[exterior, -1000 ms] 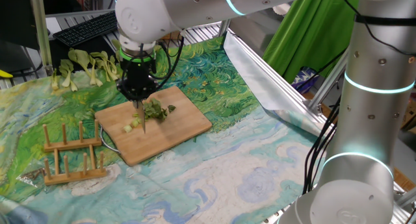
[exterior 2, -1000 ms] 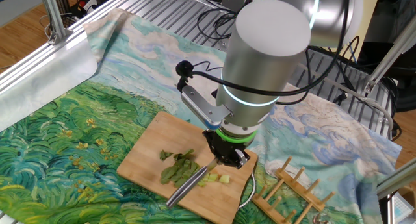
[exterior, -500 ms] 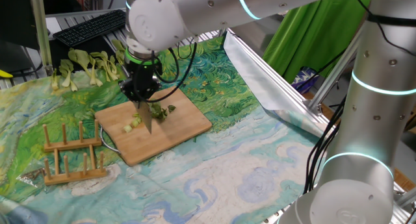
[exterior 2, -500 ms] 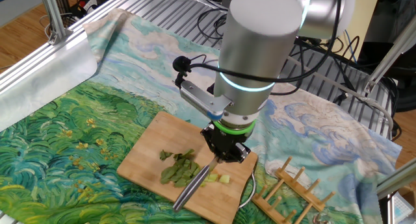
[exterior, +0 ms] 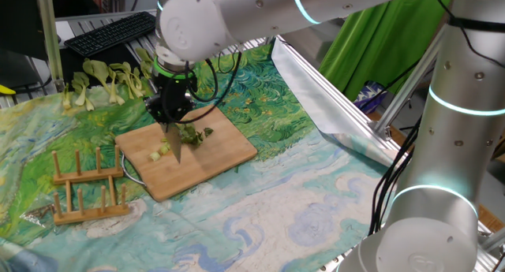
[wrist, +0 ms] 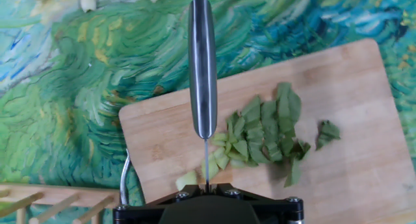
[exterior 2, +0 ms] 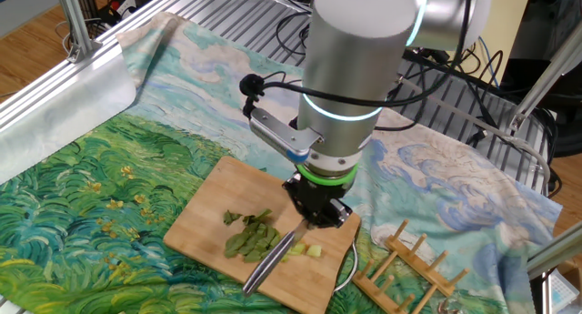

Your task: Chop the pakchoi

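Painted cloth covers the desk [exterior: 316, 217] where the pincer [exterior 2: 316, 212], clamped on a knife [wrist: 202, 68], poises above mostly chopped pakchoi [wrist: 263, 130]; leaf strips look cut.

One fixed view looked across the table from the side where the arm's base stood, the other faced back from the opposite side, nearer, and the hand view looked straight down; all three shared the cutting board [exterior: 186, 151] [exterior 2: 264, 232] [wrist: 351, 152].
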